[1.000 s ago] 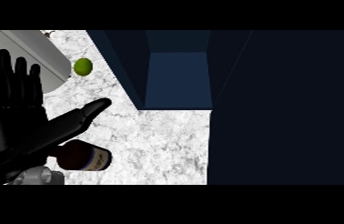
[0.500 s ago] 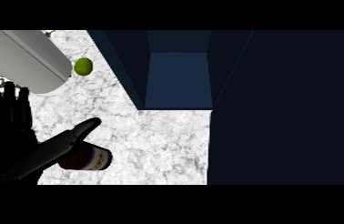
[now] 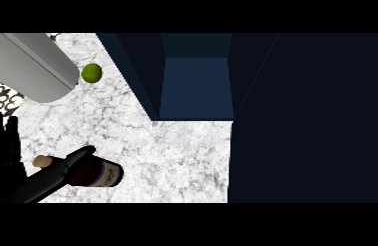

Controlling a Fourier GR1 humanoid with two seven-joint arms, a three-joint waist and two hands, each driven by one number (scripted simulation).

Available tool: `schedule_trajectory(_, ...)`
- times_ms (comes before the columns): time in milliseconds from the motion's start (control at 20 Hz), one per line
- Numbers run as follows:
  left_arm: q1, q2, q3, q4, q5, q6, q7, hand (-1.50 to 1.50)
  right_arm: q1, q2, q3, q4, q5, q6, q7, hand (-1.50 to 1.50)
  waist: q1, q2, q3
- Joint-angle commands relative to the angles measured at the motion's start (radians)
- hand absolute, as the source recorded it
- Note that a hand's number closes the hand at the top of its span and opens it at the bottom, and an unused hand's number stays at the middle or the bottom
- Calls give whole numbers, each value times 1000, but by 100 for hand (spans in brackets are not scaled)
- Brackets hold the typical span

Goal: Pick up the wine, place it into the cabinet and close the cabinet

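Note:
The wine bottle is at the lower left of the marble counter, with a dark body, a pale label and a tan cork end. My left hand comes in at the lower left corner. Its thumb lies straight across the bottle's top, and its other fingers stand up along the left edge. No finger is curled round the bottle. The open dark blue cabinet is behind and to the right of the bottle. My right hand does not show.
A grey object fills the upper left corner. A green lime lies next to it on the counter. A dark cabinet panel fills the whole right side. Bare marble lies between the bottle and the cabinet.
The left hand has slid down and left, so most of its fingers have left the view. The grey object in the upper left has not moved. The bottle has not moved.

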Motion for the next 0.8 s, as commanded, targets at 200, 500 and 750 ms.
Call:
schedule_trajectory(200,194,-19,-28,68,136,-19,-206,-150,20,-3,-36,-15,-60,31,6,-150,1,0,0)
schedule_trajectory(500,211,-19,77,126,239,-86,-286,-150,-11,17,15,-66,-3,-22,70,-150,1,0,0)
schedule_trajectory(750,250,-19,80,195,277,-108,-377,-150,-46,22,8,-24,9,-23,56,-150,3,0,0)
